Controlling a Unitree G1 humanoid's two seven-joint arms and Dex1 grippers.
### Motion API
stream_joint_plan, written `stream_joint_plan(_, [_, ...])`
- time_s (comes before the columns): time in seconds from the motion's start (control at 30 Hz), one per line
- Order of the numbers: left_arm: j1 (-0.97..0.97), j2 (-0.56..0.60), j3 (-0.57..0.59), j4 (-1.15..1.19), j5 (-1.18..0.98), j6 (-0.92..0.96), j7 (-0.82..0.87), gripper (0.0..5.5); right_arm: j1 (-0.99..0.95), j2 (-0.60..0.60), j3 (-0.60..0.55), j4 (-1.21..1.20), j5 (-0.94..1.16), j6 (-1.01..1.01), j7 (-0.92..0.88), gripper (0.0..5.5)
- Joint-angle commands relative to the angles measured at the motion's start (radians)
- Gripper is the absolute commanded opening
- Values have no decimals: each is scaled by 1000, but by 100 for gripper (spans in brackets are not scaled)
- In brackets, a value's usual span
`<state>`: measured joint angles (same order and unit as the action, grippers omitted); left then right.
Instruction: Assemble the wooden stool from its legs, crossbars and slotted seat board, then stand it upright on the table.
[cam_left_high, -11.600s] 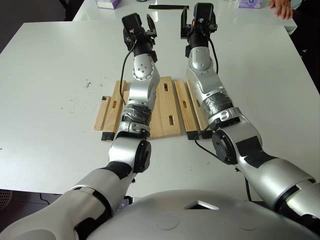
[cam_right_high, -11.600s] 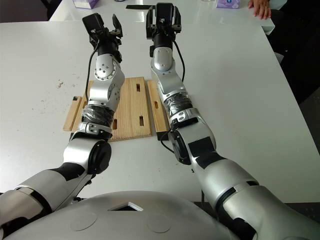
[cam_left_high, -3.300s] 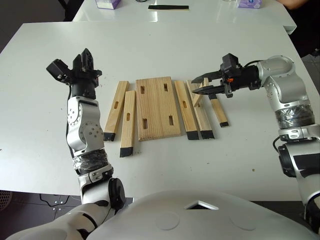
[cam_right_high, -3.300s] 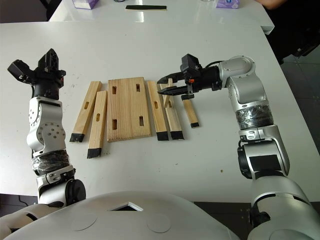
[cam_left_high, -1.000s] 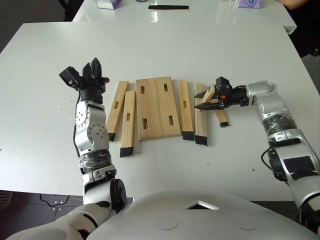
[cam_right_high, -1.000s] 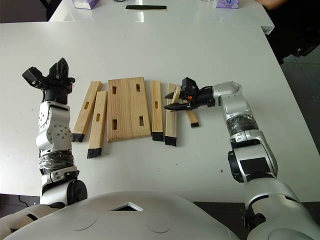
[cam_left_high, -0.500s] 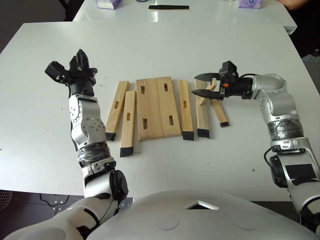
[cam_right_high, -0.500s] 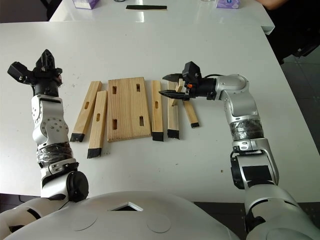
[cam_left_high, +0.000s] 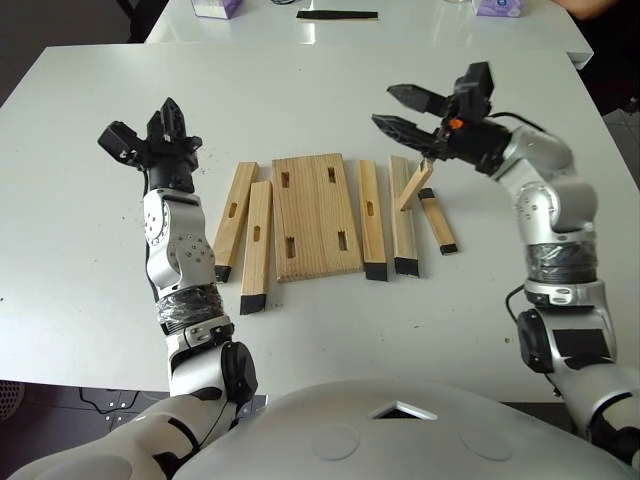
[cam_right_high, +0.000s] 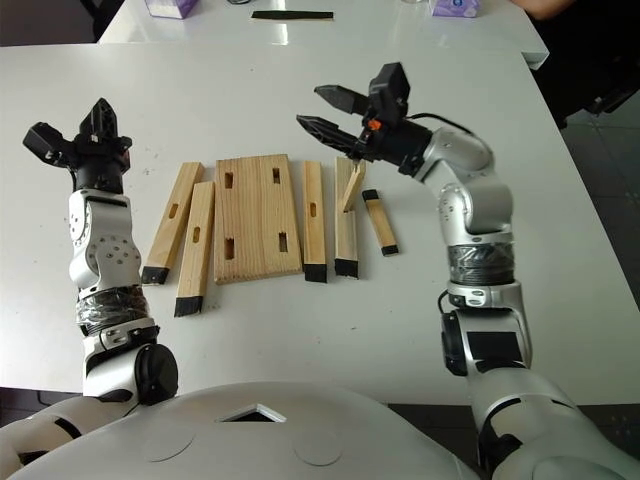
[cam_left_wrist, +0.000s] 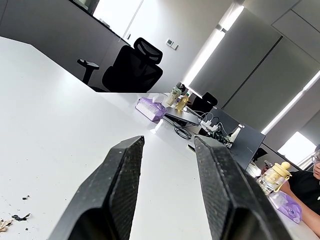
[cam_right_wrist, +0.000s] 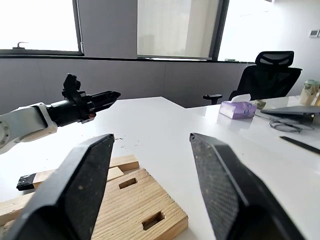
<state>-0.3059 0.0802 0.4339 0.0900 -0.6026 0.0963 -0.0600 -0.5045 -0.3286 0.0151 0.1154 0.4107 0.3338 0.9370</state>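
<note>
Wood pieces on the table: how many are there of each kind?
Slotted seat board: 1
Long legs with black tips: 4
Short crossbars: 2
Total: 7

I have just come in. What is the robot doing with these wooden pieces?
Only one short piece is fitted into a leg so far. The slotted seat board lies flat on the table, with legs flat on both sides of it; that short piece stands up from the slot of a leg on the right. The left gripper and the right gripper hover open above the table, holding nothing.
</note>
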Motion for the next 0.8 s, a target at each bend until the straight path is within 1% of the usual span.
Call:
stream_joint_plan(0.03, [-26,21,-8,21,10,11,-14,187,-13,-3,-34,-8,15,-6,-33,280])
stream_joint_plan(0.13, [-19,25,0,26,8,8,-14,187,-21,-7,-74,-44,61,23,-51,280])
stream_joint_plan(0.2, [-16,22,-1,28,8,5,-14,187,-14,-5,-74,-44,63,26,-55,280])
stream_joint_plan(0.27, [-19,19,-5,34,11,2,-14,187,12,-5,-46,-23,38,11,-49,280])
stream_joint_plan(0.4, [-24,14,-13,45,15,-4,-17,187,93,6,54,59,-56,-37,-42,280])
stream_joint_plan(0.47, [-25,13,-16,50,18,-7,-19,187,113,15,73,96,-80,-68,-52,280])
stream_joint_plan(0.6, [-19,18,-10,47,17,-6,-21,187,92,27,25,33,-1,-38,-69,280])
stream_joint_plan(0.8, [-11,15,-1,38,14,-12,-19,187,31,6,-84,-173,152,89,-131,280])
